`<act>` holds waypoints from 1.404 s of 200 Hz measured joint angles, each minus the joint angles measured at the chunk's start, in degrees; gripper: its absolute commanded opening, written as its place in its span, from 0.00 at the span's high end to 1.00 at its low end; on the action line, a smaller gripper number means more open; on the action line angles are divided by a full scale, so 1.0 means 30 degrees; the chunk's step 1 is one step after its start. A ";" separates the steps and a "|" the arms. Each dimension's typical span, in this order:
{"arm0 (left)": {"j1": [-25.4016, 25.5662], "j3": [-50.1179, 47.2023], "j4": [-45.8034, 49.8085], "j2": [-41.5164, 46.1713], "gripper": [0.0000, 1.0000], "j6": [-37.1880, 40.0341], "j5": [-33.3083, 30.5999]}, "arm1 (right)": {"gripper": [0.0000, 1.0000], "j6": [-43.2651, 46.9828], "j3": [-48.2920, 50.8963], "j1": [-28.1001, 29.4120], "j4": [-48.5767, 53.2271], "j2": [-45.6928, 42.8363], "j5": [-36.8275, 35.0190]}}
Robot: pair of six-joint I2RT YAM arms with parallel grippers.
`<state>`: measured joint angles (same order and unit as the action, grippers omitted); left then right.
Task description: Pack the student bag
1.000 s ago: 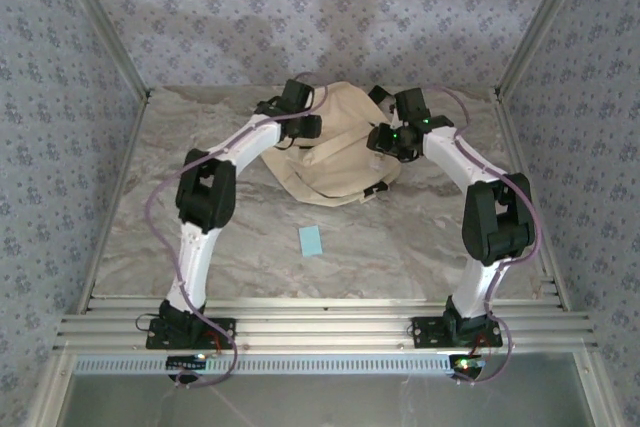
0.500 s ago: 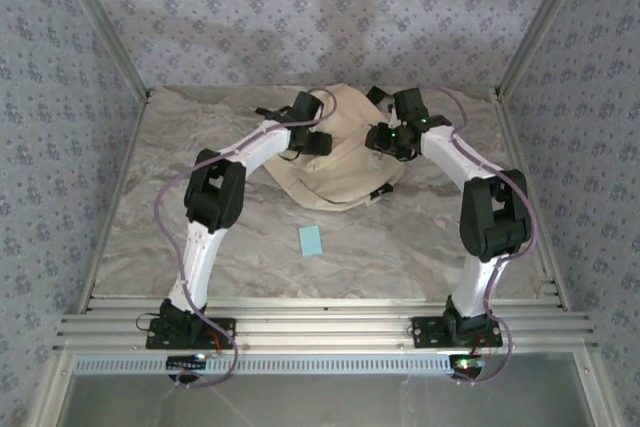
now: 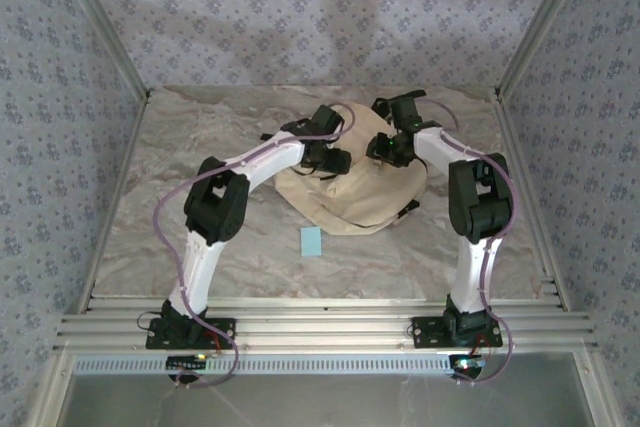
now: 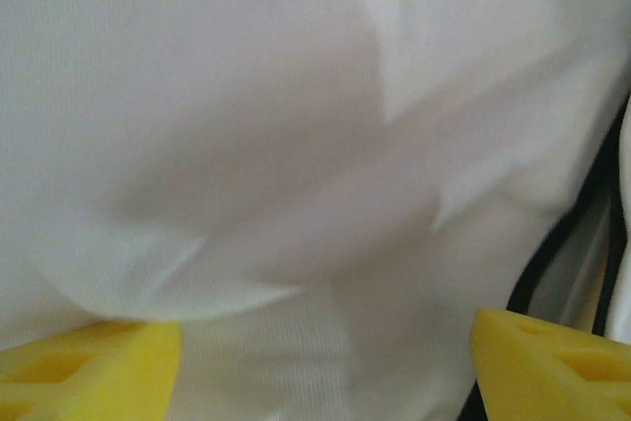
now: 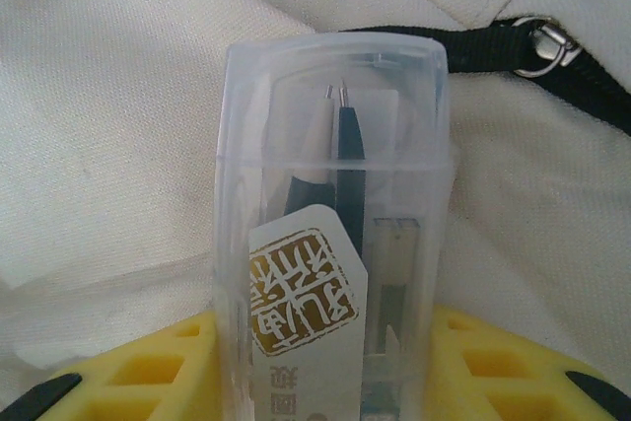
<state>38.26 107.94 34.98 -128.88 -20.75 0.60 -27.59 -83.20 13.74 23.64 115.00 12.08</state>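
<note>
Beyond the blue card [image 3: 311,241], the student bag [image 3: 365,197] lies far back on the table [image 3: 200,237], the left gripper [image 4: 325,352] spread wide and empty over its cloth, the right gripper [image 5: 330,342] pinching a clear case [image 5: 330,175] that could jam if fabric sags shut.

1. The bag [image 4: 296,145] is blurring into pale, soft folds in the left wrist view, too close for its weave or seams to read.
2. The left gripper [image 4: 325,352] is losing both yellow fingers [image 4: 89,367] past the bottom edge.
3. A black strap [image 4: 552,273] is running out past the right edge.
4. The clear case [image 5: 335,145] in the right gripper [image 5: 330,372] is getting cut off at the bottom edge, along with the lower part of its label [image 5: 306,293].
5. From above, both arms are covering the far part of the bag.
6. A small blue slip [image 3: 311,241] is lying near the bag, too small to identify.
</note>
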 measured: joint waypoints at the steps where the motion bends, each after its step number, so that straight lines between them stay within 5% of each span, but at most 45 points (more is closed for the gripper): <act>1: 0.0000 0.0131 0.0022 -0.0087 0.25 0.0051 -0.0029 | 0.56 0.0000 0.0000 0.0000 -0.0007 0.0000 -0.0007; 40: 0.0036 0.1880 0.0546 -0.1472 0.35 0.0918 -0.0896 | 0.57 0.0000 0.0000 -0.0211 -0.0306 0.0000 0.0015; 87: -0.0036 0.2601 0.0860 -0.1996 1.00 0.1610 -0.2069 | 0.58 0.0000 0.0007 -0.0379 -0.0386 0.0000 0.0160; 151: -0.0168 0.2965 0.1275 -0.1945 1.00 0.1428 -0.1392 | 0.59 0.0015 0.0240 -0.0415 -0.0335 -0.0306 0.0291; 218: -0.1858 0.1596 0.0466 0.1078 1.00 -0.1705 0.4284 | 0.59 0.0255 0.1144 -0.0430 0.0525 -0.2725 0.0262; 281: -0.3774 -0.4022 -0.6761 0.2812 1.00 -0.7191 1.0083 | 0.60 0.0357 0.1603 -0.0634 0.0342 -0.2084 0.0277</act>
<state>26.94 95.88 14.70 -120.44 -42.33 30.85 -26.52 -78.39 11.84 24.67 108.75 12.91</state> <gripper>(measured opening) 0.064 0.439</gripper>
